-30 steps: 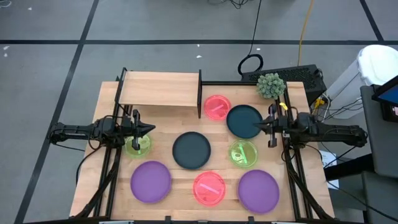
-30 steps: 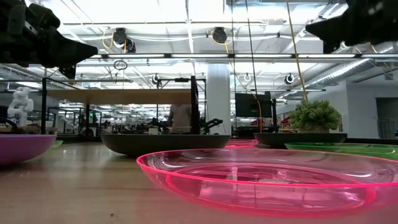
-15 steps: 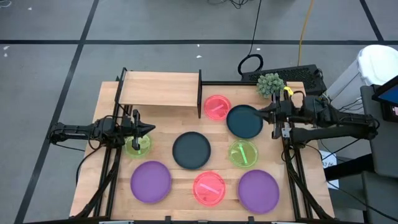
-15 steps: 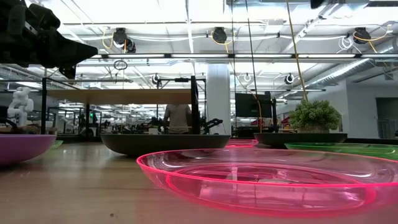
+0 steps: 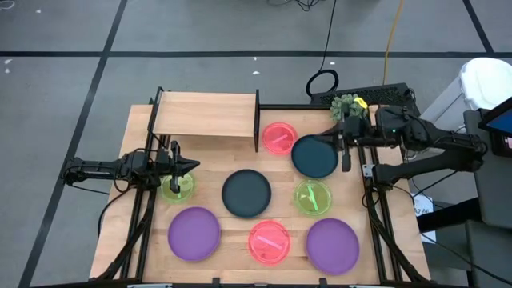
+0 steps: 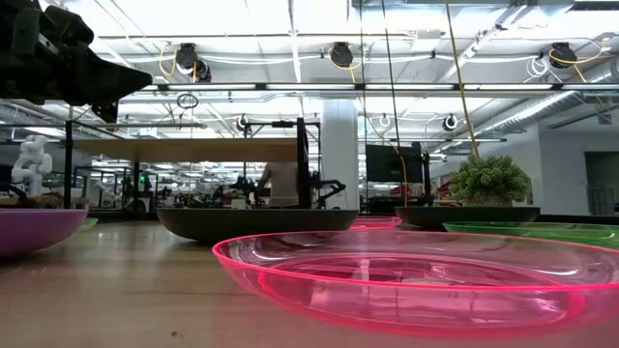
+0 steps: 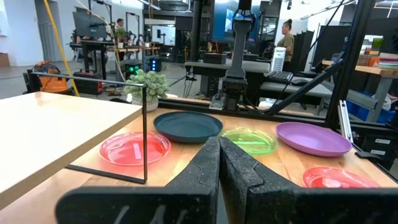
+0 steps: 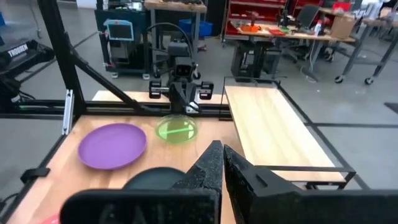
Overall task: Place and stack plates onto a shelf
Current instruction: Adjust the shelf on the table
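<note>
Eight plates lie flat on the table: pink (image 5: 279,138), dark teal (image 5: 314,156), dark (image 5: 246,193), green (image 5: 312,198), green (image 5: 178,186), purple (image 5: 194,233), pink (image 5: 269,242) and purple (image 5: 332,246). The shelf (image 5: 204,114) stands at the far left, with nothing on its board. My left gripper (image 5: 194,166) is shut and hovers over the left green plate's far edge; its closed fingers (image 7: 219,149) show in the left wrist view. My right gripper (image 5: 330,137) is shut (image 8: 221,152) and held high above the dark teal plate's far right rim.
A small potted plant (image 5: 348,108) stands at the table's far right corner, close behind my right gripper. The shelf's open black right end frame rises beside the far pink plate. Bare wood shows between the plates at the table's middle and near edge.
My right gripper has risen and drawn toward the table's far edge, from beside the dark teal plate's right rim to above its far rim, leaving the low view through the top. The plates have not moved.
</note>
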### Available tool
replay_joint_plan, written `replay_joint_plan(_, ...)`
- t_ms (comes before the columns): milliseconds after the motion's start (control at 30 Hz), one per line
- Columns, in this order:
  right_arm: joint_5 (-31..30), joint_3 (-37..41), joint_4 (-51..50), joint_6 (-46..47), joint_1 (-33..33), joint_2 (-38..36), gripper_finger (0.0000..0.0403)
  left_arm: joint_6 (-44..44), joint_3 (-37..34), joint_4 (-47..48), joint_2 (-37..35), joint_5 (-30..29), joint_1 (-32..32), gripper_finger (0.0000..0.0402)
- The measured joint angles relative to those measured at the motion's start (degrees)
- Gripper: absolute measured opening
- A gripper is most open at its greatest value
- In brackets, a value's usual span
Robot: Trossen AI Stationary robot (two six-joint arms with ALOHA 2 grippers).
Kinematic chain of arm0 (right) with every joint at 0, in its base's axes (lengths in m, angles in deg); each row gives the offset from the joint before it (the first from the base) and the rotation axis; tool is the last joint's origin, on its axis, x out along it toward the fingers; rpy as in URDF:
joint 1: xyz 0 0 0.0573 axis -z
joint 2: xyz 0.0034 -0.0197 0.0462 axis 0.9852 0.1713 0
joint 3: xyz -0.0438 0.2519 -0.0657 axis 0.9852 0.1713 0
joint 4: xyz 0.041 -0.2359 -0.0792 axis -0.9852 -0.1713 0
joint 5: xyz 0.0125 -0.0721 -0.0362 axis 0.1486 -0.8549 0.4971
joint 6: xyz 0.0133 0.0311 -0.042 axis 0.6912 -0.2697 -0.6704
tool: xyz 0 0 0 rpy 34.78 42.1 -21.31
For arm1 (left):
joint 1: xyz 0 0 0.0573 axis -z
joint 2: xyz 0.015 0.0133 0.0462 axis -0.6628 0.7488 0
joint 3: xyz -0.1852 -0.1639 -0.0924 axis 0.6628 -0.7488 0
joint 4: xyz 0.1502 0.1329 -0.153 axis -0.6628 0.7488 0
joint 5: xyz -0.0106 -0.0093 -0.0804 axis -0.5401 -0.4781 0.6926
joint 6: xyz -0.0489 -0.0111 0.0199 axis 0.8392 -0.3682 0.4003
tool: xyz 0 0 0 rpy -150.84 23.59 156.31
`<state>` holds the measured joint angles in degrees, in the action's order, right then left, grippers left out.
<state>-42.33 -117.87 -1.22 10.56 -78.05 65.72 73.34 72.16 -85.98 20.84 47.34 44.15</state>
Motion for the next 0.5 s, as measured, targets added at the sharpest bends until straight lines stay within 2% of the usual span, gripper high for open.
replay_joint_plan(233, -0.1, -4.2, -4.6, 0.9, -1.7, 3.7, 0.0, 0.0, 0.0, -0.2, 0.0, 0.0, 0.0, 0.0008)
replay_joint_plan(500, -0.3, -4.2, -13.2, 10.0, -3.8, 6.9, 0.0, 0.0, 0.0, -0.3, 0.0, 0.0, 0.0, 0.0008)
